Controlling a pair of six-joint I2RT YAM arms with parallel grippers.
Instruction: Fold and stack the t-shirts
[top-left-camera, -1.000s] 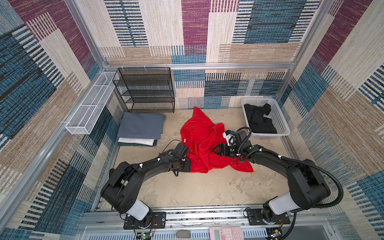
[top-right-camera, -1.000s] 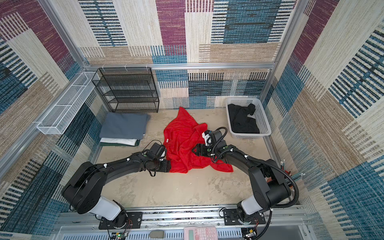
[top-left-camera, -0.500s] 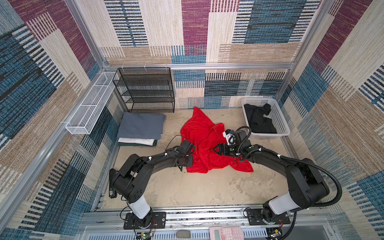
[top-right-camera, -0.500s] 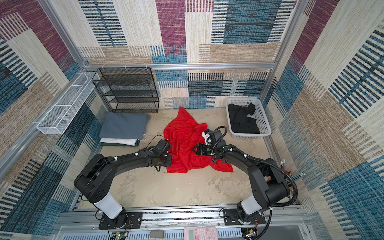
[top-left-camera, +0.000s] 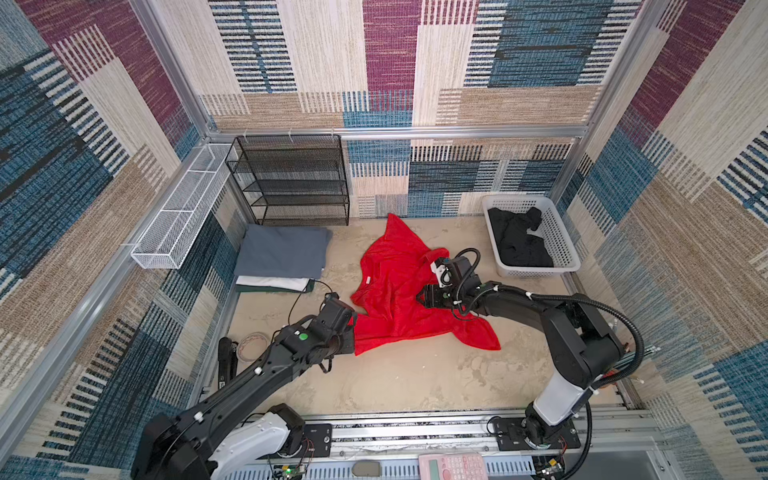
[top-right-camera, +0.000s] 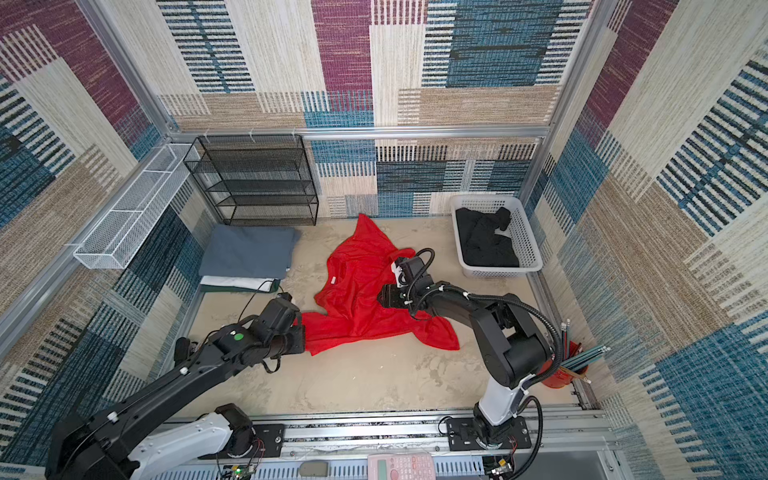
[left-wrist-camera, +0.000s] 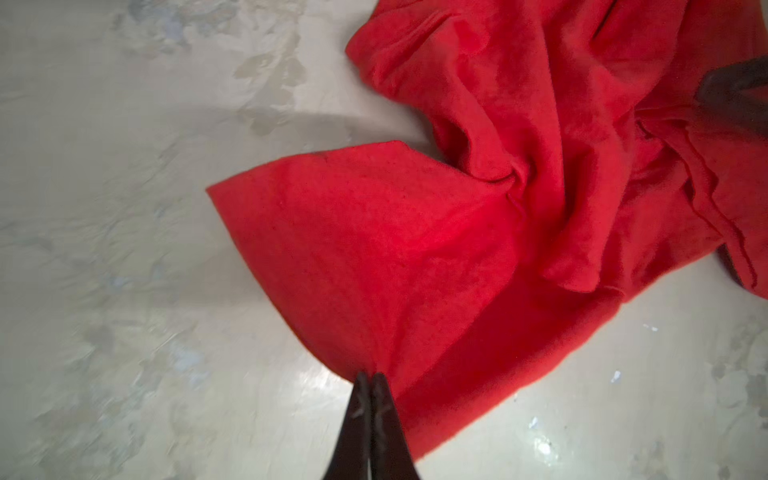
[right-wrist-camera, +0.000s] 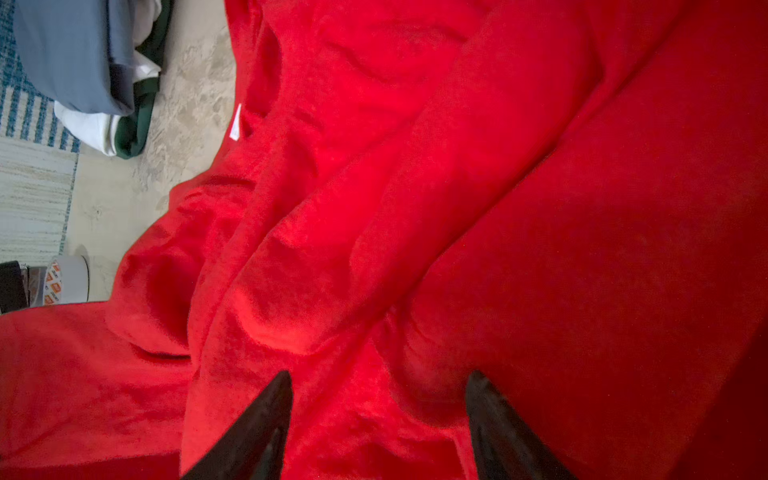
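Left hand (left-wrist-camera: 370, 380) pinches the crumpled red t-shirt (left-wrist-camera: 395, 249).

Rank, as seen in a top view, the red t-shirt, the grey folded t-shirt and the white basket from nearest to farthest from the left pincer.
1. The red t-shirt: touching, its near left edge is pinched in the shut left pincer.
2. The grey folded t-shirt: to the back left.
3. The white basket: to the back right, beyond the red cloth.

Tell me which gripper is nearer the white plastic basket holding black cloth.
Right. The right gripper sits over the middle of the bright red t-shirt, towards the white plastic basket; the left gripper pinches the shirt's opposite edge, farther off.
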